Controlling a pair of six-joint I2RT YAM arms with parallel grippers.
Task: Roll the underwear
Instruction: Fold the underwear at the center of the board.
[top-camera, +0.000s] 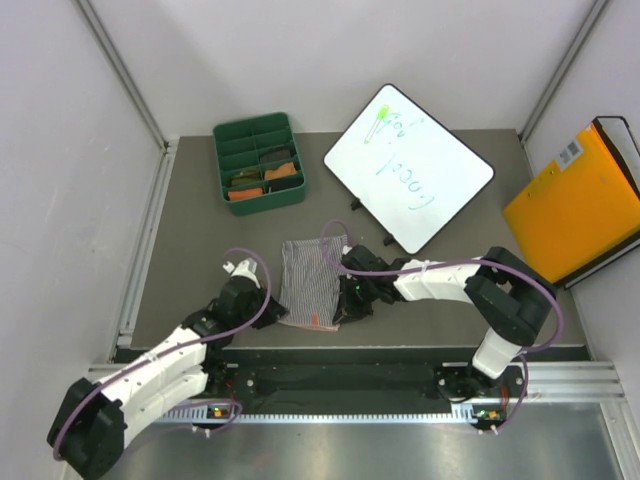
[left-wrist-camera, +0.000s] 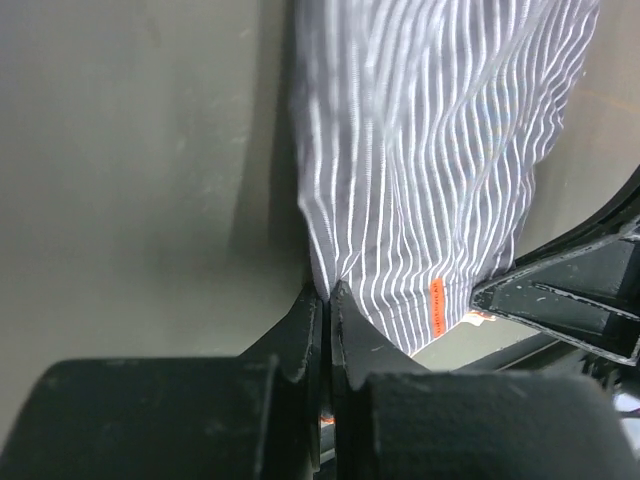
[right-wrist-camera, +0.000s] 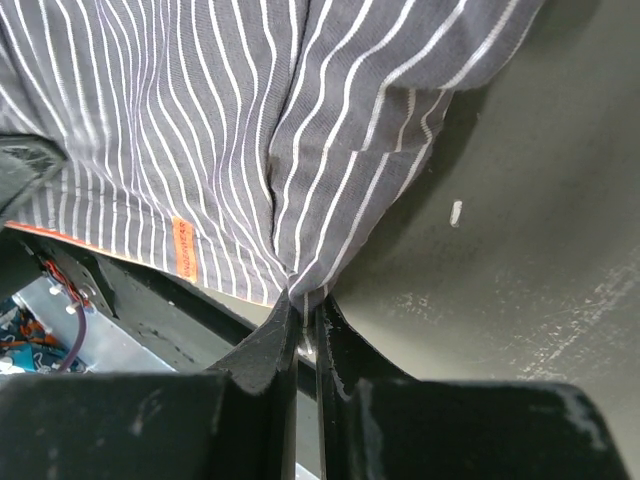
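Observation:
The grey-white fine-striped underwear (top-camera: 308, 280) lies spread flat on the grey table, near the front edge, with an orange label (left-wrist-camera: 437, 305) at its near hem. My left gripper (top-camera: 274, 308) is at its left near corner, jaws shut and pinching the cloth edge (left-wrist-camera: 340, 262). My right gripper (top-camera: 343, 304) is at the right near corner, shut on a bunched fold of the same underwear (right-wrist-camera: 330, 230). In the left wrist view the gripper (left-wrist-camera: 328, 292) meets the hem at its tips; in the right wrist view cloth enters between the gripper's (right-wrist-camera: 305, 303) jaws.
A green divided tray (top-camera: 222, 165) at the back left holds several rolled cloth pieces. A tilted whiteboard (top-camera: 408, 168) stands behind the underwear on the right. An orange folder (top-camera: 580, 205) leans at the far right. The table's front edge lies just below the hem.

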